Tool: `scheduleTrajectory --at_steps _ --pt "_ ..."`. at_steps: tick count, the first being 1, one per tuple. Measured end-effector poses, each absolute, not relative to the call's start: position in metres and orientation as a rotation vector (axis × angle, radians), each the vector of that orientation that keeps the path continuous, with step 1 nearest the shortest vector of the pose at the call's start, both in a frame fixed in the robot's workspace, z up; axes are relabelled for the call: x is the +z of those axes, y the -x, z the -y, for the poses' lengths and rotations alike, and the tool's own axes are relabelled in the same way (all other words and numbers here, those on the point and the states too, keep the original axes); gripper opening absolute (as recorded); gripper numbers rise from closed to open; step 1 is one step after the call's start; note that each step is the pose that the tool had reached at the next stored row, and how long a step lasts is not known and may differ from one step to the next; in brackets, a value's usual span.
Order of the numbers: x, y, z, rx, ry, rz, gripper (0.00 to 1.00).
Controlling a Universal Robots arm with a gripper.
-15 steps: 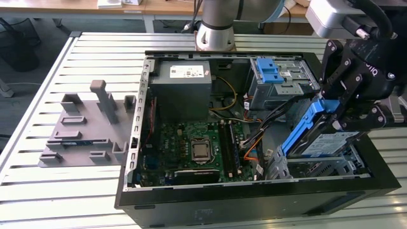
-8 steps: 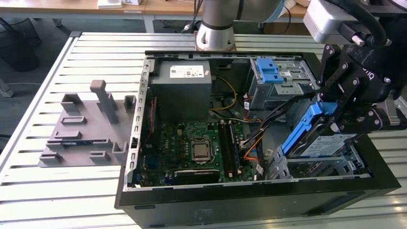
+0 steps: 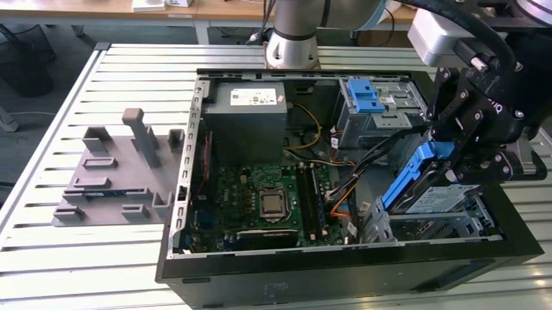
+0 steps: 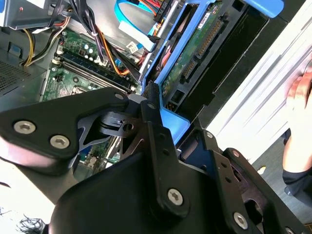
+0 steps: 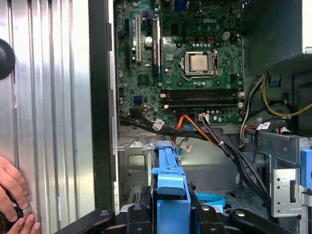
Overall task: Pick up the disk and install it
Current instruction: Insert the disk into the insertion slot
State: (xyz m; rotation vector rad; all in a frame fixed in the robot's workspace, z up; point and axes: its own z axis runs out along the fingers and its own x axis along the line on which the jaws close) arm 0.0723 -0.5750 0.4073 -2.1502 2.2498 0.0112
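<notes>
The disk point(image 3: 441, 197), a silver drive with a blue-and-white label and a blue plastic bracket, hangs tilted over the case's corner bay point(image 3: 448, 227) at the exterior view's right. My black gripper point(image 3: 446, 163) is shut on its upper end, clamping the blue bracket. In the second wrist view the disk point(image 4: 195, 53) shows its green circuit-board underside beyond the gripper point(image 4: 163, 117). In the first wrist view the blue bracket point(image 5: 170, 180) stands between the fingers of the gripper point(image 5: 170, 214), above the case floor.
The open black computer case point(image 3: 345, 271) lies on a slatted metal table point(image 3: 86, 258). Inside are the motherboard point(image 3: 267, 200), a grey power-supply box point(image 3: 250, 106), a drive cage with blue latch point(image 3: 379, 103) and loose cables point(image 5: 214, 139). A grey fixture point(image 3: 112, 174) and a person's hand point(image 5: 12, 195) lie outside.
</notes>
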Motion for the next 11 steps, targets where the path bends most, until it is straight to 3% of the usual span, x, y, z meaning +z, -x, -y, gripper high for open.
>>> scheduleTrajectory --at_steps 11 --pt "0.4007 -0.0723 0.575 0.011 2.15 -2.25 0.36"
